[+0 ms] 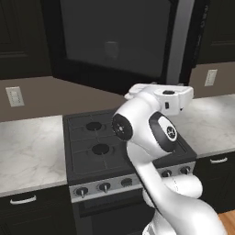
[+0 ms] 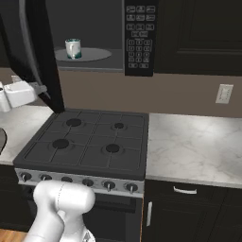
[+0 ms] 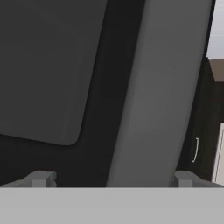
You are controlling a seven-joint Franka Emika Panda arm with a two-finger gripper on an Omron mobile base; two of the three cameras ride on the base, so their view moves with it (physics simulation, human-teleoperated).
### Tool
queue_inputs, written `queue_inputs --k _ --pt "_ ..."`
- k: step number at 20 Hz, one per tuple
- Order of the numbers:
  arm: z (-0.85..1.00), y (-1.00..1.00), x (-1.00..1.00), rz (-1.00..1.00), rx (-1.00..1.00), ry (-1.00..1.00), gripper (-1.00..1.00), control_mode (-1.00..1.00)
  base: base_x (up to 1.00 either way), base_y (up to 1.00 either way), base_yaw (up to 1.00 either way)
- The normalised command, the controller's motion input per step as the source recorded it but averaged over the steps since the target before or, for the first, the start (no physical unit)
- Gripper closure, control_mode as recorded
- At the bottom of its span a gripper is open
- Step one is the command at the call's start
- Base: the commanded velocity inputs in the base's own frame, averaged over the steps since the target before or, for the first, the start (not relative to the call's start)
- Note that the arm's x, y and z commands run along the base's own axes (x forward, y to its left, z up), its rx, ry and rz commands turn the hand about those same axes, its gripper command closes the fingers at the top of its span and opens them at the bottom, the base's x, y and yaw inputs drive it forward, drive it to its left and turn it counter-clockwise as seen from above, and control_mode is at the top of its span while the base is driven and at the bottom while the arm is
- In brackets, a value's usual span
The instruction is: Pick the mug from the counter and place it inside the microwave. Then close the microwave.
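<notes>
The white mug with its teal rim stands upright on the round grey turntable inside the black microwave, clear of my hand. The microwave door hangs swung out wide, its long grey handle close in front of the hand camera. My gripper is open, one fingertip left of the handle and the other right of it, neither visibly touching. From the right base camera, the gripper sits at the door's edge, above the marbled counter.
A black gas stovetop with knobs lies directly below the microwave, with counter on both sides. Wall outlets sit on the brown backsplash. Dark upper cabinets flank the microwave.
</notes>
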Motion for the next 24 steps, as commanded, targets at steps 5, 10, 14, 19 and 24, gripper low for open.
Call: queue_inputs --k 5,10,14,19,24 --pt "0.00 -0.41 0.62 0.01 0.00 0.05 -1.00 -1.00 0.00 0.00 0.00" --pt "0.01 -0.31 0.51 0.01 0.00 0.04 -1.00 -1.00 0.00 0.00 0.00" --pt "0.07 -0.26 0.41 0.02 0.00 0.03 -1.00 -1.00 0.00 0.00 0.00" --pt "0.14 -0.27 0.34 0.03 0.00 0.05 -1.00 -1.00 0.00 0.00 0.00" --pt "0.07 -0.27 0.35 0.05 0.01 0.07 -1.00 -1.00 0.00 0.00 0.00"
